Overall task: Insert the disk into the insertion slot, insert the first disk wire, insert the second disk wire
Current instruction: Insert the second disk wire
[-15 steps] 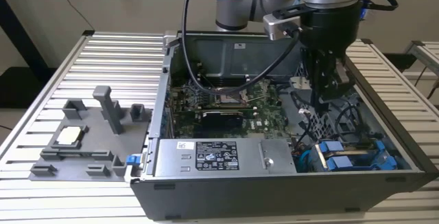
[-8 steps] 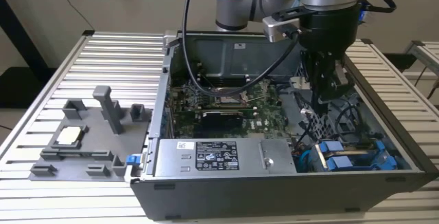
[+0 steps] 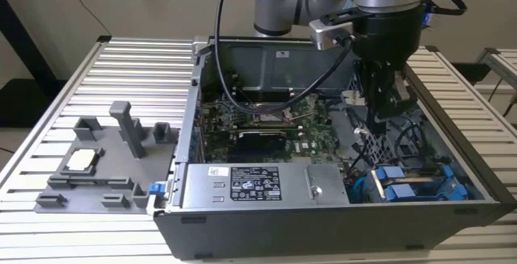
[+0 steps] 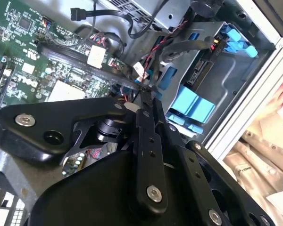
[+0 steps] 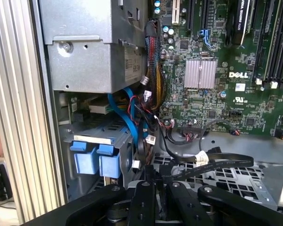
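The disk [image 3: 408, 190], its blue tabs showing, sits in the insertion slot [image 3: 452, 179] at the computer case's [image 3: 323, 227] corner. In both wrist views, the gripper [image 4: 148, 94] is pinched shut on a black wire [image 5: 212, 162], hidden in the exterior view.

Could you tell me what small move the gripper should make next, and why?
Probably ease the gripper toward the disk: its blue tabs sit in the insertion slot, and the gripper is at a black wire lying loose over the board.
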Motion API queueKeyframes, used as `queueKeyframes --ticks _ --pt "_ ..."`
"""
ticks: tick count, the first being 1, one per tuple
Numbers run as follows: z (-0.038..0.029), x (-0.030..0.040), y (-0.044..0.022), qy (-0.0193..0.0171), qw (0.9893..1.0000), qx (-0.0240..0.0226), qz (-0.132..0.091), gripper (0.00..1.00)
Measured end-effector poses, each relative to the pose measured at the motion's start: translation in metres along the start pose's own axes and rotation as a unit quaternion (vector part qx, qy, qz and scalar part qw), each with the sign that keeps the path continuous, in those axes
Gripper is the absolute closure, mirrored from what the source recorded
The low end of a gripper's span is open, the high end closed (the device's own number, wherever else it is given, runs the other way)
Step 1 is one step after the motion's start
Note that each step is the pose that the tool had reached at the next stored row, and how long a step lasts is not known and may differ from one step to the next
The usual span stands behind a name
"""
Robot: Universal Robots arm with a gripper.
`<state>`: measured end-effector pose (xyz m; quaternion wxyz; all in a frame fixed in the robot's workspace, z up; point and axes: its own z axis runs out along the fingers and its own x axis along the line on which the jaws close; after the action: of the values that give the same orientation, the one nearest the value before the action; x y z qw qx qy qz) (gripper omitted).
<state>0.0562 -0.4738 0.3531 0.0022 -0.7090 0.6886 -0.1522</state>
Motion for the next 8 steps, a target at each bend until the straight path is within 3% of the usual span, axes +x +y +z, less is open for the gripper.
queueKeyframes --ticks 8 --pt "0.0045 0.0157 -0.0046 -0.0002 1.0000 -0.0029 -0.001 0.84"
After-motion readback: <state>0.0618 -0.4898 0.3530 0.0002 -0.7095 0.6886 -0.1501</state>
